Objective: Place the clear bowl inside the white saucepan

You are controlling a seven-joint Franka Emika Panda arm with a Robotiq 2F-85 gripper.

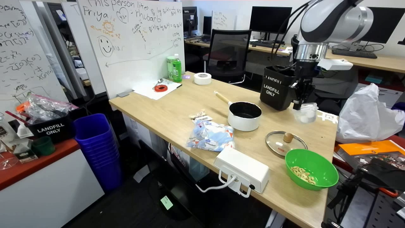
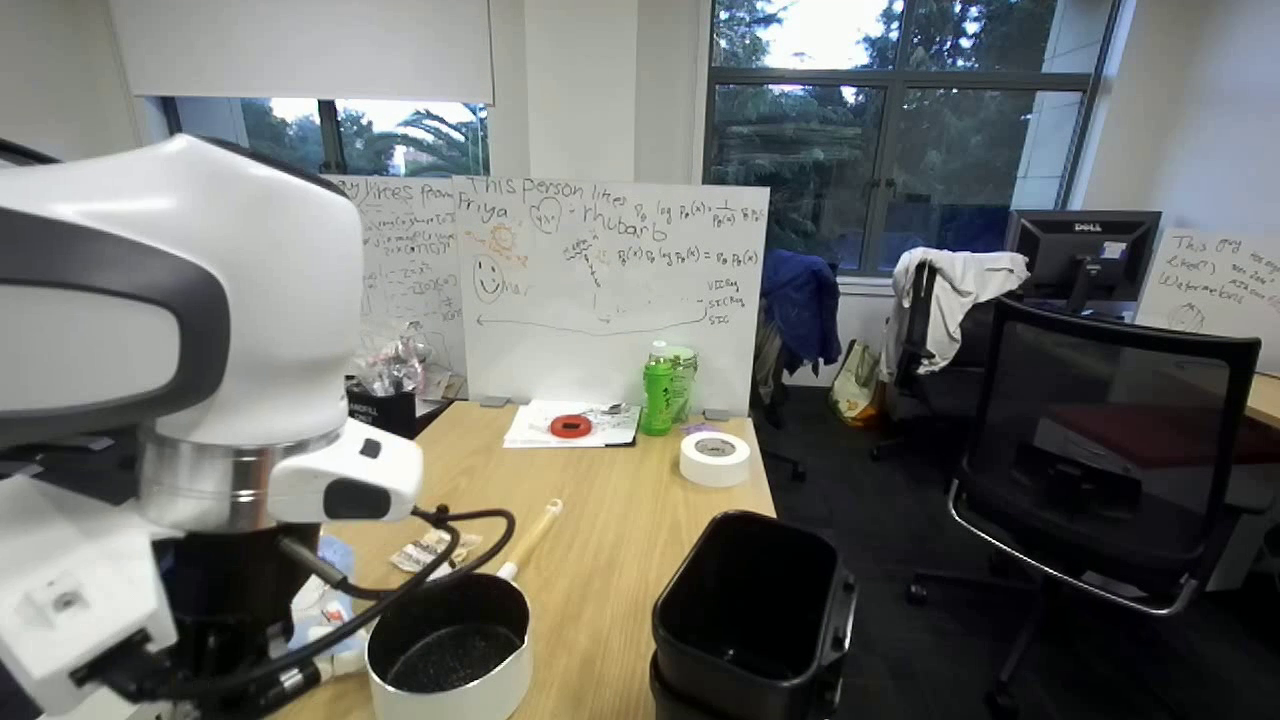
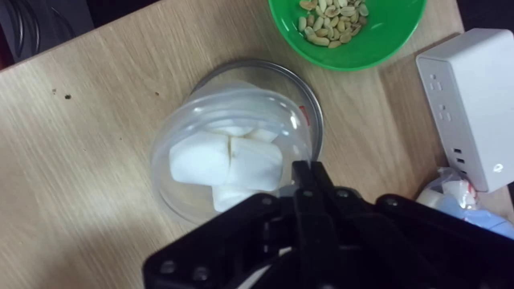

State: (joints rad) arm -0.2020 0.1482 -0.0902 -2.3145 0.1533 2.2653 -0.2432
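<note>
Bowl (image 3: 184, 195) was clear, round, glossy, loaded with several white marshmallows (image 3: 200, 158), edge pinched in gripper (image 3: 308, 166), saucepan (image 1: 243, 123) stood apart, white outside, dark inside.

Office-type room from where I stand: wood-top table (image 1: 177, 101), whiteboard (image 1: 133, 47) upright at its end, covered in marker writing. Low cabinet (image 1: 53, 199) set apart, red top, white side. Black mesh chair (image 1: 229, 47) at a long desk (image 1: 387, 62), dark-screened monitors (image 1: 270, 19) on it. Pale cloth (image 2: 960, 285) over another chair (image 2: 914, 315). Dark floor (image 2: 900, 660), pale walls (image 2: 580, 90). Big window (image 2: 800, 160): trees (image 2: 985, 165), bright sky (image 2: 830, 25). White blind (image 2: 300, 45) partway down over another window (image 2: 350, 130)
</note>
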